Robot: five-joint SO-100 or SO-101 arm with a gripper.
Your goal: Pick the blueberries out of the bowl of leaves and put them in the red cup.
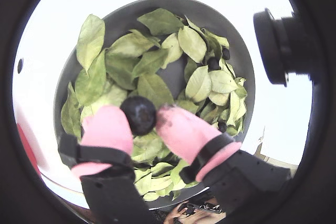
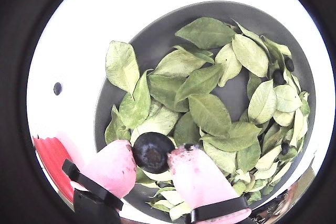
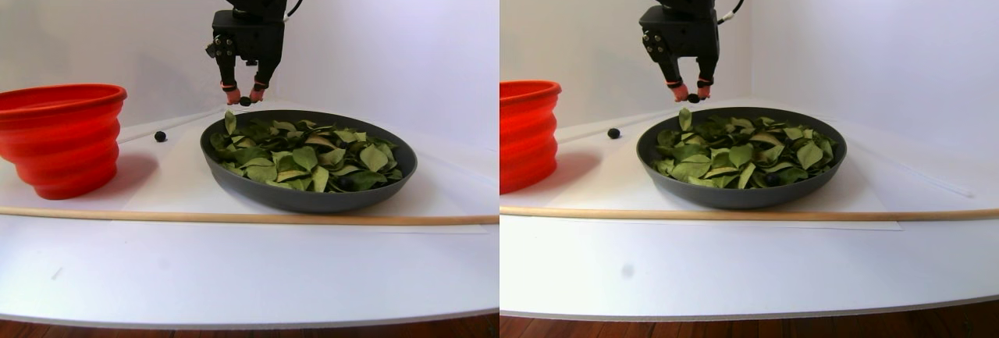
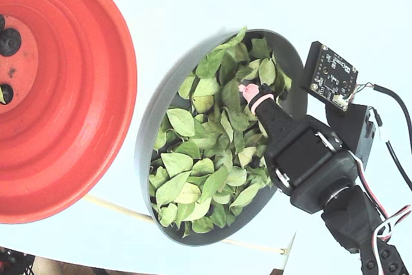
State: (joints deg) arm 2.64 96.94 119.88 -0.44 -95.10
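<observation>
Pinching one blueberry (image 1: 139,115) between its pink fingertips (image 1: 107,128), your gripper (image 3: 244,101) has jaws nearly closed on it, w/ the berry lifted clear above the bowl (image 3: 308,197) near its back rim in the stereo pair view. Leaves (image 2: 210,111) fill the bowl; a few more berries (image 1: 213,64) show among them at right in both wrist views. Red cup (image 4: 96,94) sits beside the bowl, w/ dark berries (image 4: 9,41) on its bottom. One stray berry (image 3: 160,136) lies on the table (image 3: 234,268) between cup & bowl.
</observation>
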